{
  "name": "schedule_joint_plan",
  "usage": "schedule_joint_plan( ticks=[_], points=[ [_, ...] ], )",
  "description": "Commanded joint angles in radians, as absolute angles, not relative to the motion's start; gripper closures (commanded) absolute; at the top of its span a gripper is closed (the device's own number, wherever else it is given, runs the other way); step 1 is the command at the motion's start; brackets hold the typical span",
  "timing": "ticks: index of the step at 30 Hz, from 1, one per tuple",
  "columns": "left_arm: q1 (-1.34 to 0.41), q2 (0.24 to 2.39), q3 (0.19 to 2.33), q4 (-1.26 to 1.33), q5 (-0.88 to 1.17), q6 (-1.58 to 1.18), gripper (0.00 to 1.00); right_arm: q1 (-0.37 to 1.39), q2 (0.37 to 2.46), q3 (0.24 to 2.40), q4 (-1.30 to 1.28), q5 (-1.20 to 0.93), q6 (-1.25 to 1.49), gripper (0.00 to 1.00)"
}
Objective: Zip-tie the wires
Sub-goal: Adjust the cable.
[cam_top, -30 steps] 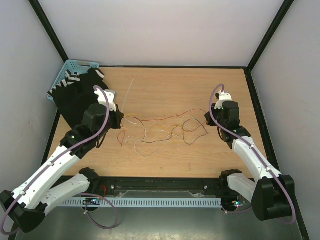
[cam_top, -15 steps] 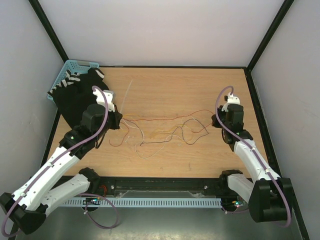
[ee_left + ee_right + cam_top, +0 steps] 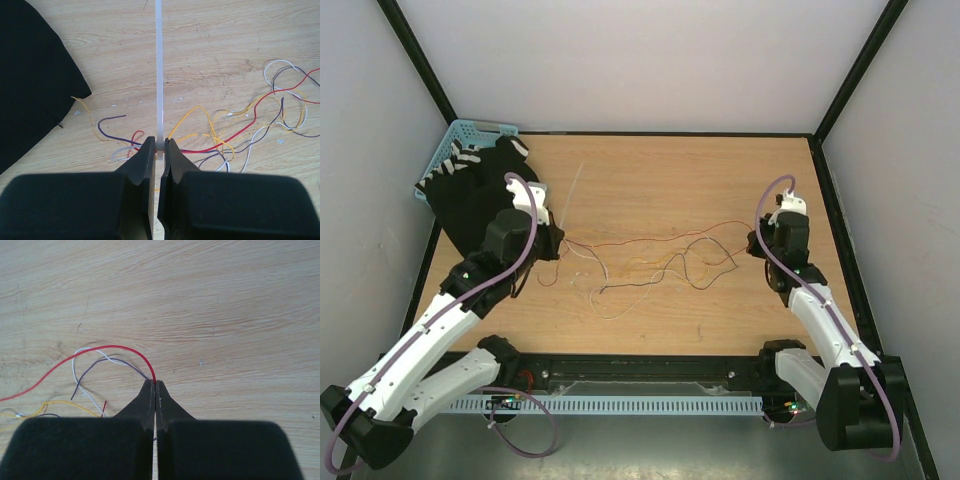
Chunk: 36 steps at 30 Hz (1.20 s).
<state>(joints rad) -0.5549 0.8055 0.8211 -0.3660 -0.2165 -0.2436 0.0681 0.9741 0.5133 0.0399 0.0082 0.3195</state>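
Left wrist view: left claw [image 3: 158, 146] clenched on the near end of the zip tie [image 3: 159, 75], strip pointing straight ahead of the tips. Just beyond and to the right of those tips, the wires [image 3: 235, 134] in a loose tangle, a few crossing the strip right at the pinch. Right claw [image 3: 154, 383] pinched shut on the tangle's other end, a red one arcing away to its left. Best done, probably, by holding the right pinch firm to draw the strands into one line, then threading the strip's free tip around the bunch without snagging loops. Pale wood-grain worktop [image 3: 225, 40], faintly speckled; black cloth [image 3: 30, 75] left of the left claw, blue basket [image 3: 470, 128] beyond that; white walls [image 3: 640, 60], black corner posts [image 3: 417, 60].
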Motion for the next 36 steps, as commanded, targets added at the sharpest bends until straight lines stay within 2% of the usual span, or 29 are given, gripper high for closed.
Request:
schedule_joint_plan(
  ticks=[1,24,35,36],
  points=[
    [-0.545,0.803,0.806,-0.357,-0.217,-0.255,1.00,0.046,0.929,0.491,0.066,0.072,0.375,1.00],
    [-0.481,0.843,0.774,-0.345,-0.181,-0.271,1.00,-0.076,0.914,0.466,0.081,0.118,0.467,1.00],
    [-0.473,0.852,0.779,-0.335,-0.158,-0.272,1.00,-0.089,0.934,0.466,0.120,-0.030,0.429,1.00],
    [-0.473,0.853,0.779,-0.333,-0.154,-0.272,1.00,-0.089,0.939,0.465,0.133,-0.071,0.417,0.96]
  ],
)
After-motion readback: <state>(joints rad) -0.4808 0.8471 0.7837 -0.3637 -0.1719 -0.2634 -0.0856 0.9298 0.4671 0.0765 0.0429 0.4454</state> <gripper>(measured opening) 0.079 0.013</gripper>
